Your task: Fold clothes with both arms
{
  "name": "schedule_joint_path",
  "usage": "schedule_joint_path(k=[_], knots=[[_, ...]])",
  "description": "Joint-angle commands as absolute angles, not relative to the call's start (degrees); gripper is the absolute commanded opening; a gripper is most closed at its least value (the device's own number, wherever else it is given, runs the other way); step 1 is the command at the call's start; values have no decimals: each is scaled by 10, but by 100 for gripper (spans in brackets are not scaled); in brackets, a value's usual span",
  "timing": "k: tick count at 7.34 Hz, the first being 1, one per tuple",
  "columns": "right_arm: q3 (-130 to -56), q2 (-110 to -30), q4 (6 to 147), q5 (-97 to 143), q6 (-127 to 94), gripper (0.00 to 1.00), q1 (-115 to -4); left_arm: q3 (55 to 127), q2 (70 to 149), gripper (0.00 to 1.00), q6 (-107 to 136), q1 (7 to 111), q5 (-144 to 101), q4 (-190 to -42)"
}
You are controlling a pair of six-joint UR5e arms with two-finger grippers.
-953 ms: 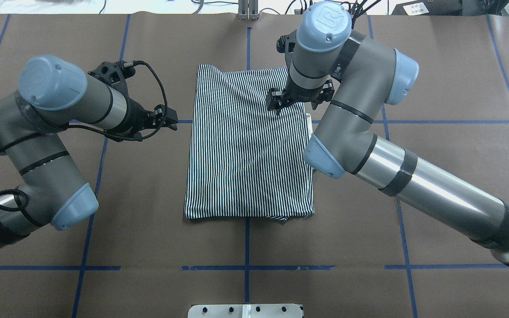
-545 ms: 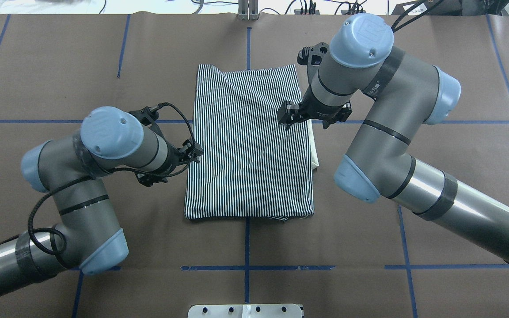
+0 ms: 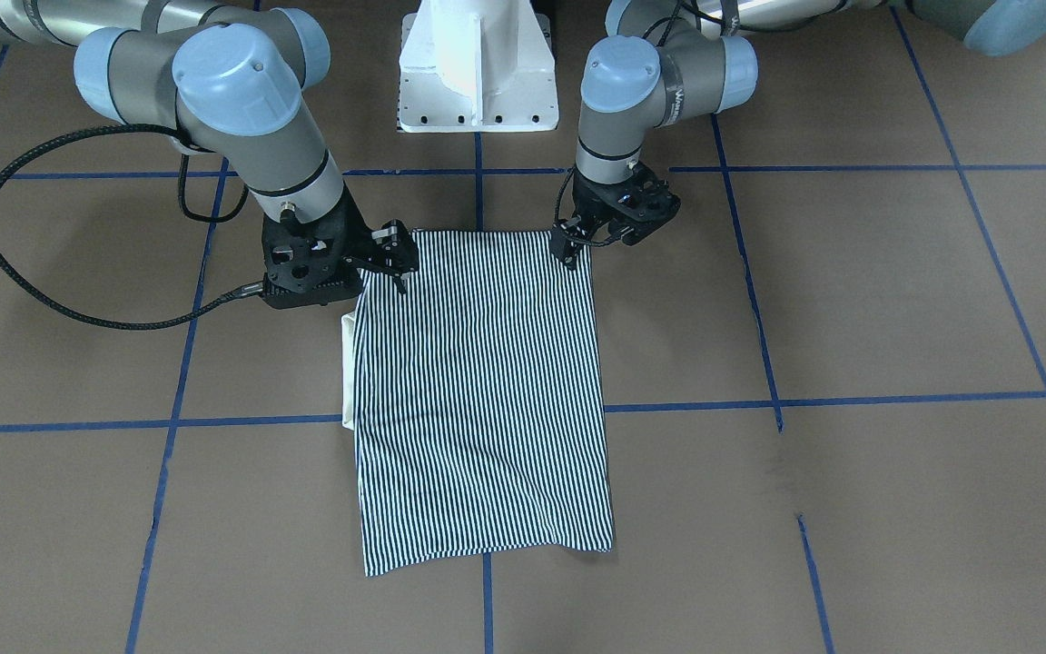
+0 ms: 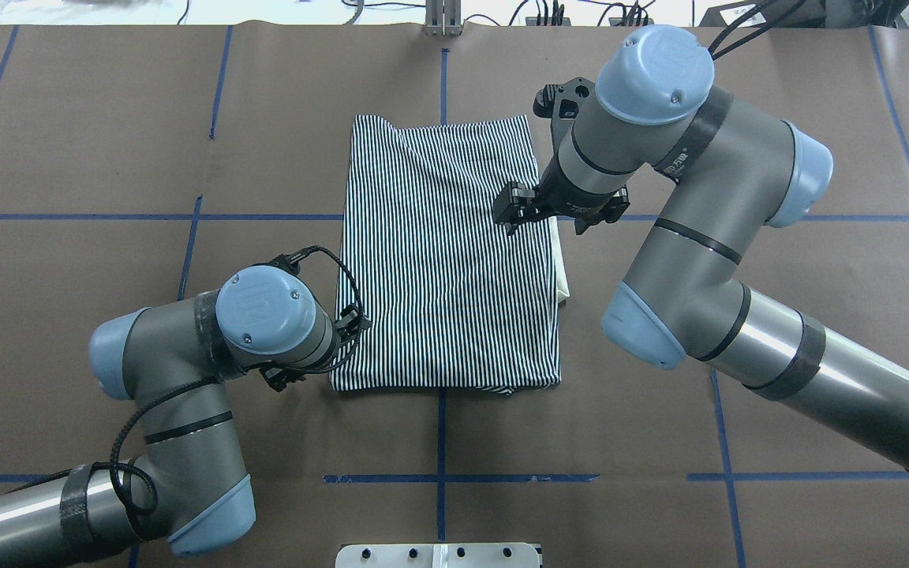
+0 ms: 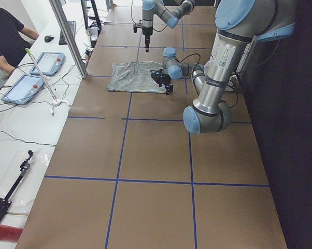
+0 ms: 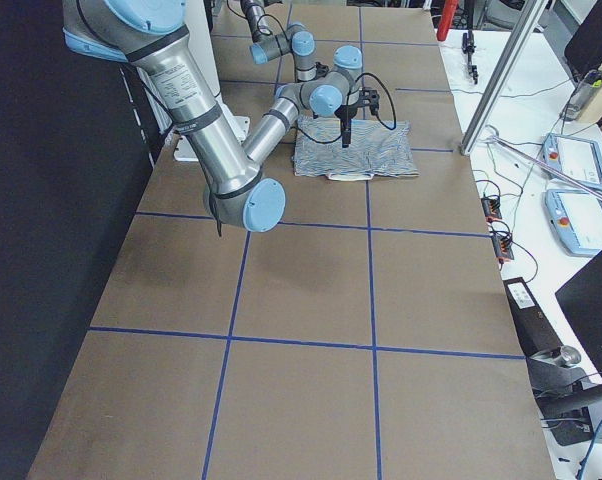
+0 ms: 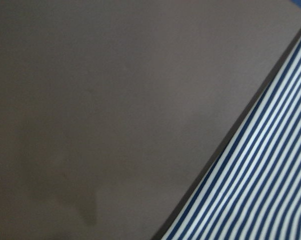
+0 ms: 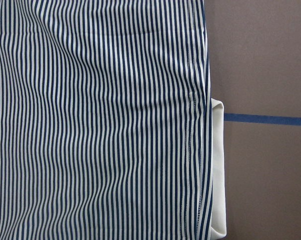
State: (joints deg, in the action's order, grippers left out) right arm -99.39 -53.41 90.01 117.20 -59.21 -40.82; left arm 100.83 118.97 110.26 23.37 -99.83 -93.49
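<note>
The striped polo shirt lies folded into a tall rectangle mid-table, and also shows in the front view. Its white collar peeks out from under the right edge. My left gripper is low at the shirt's left edge near the near-left corner, with its jaws wide open. It also shows in the front view. The left wrist view shows only table and the shirt's edge. My right gripper hangs open and empty above the shirt's right side. The right wrist view looks down on stripes and collar.
The table is covered in brown paper with blue tape lines. The white pedestal base stands at the robot's side. A metal plate sits at the near edge. Tablets are beyond the far edge.
My left arm has swung toward the robot along the shirt's left edge, down to its near-left corner. My right gripper shifted toward the robot and slightly up, then held still.
</note>
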Motion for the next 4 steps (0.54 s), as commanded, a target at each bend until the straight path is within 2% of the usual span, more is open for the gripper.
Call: schedule_joint_path(k=[1, 4], knots=[[-995, -533, 900, 1172, -592, 100, -409, 1006, 1192, 93, 1114, 224, -997, -929], [-995, -533, 901, 1172, -592, 100, -412, 1005, 1201, 92, 1115, 222, -998, -929]])
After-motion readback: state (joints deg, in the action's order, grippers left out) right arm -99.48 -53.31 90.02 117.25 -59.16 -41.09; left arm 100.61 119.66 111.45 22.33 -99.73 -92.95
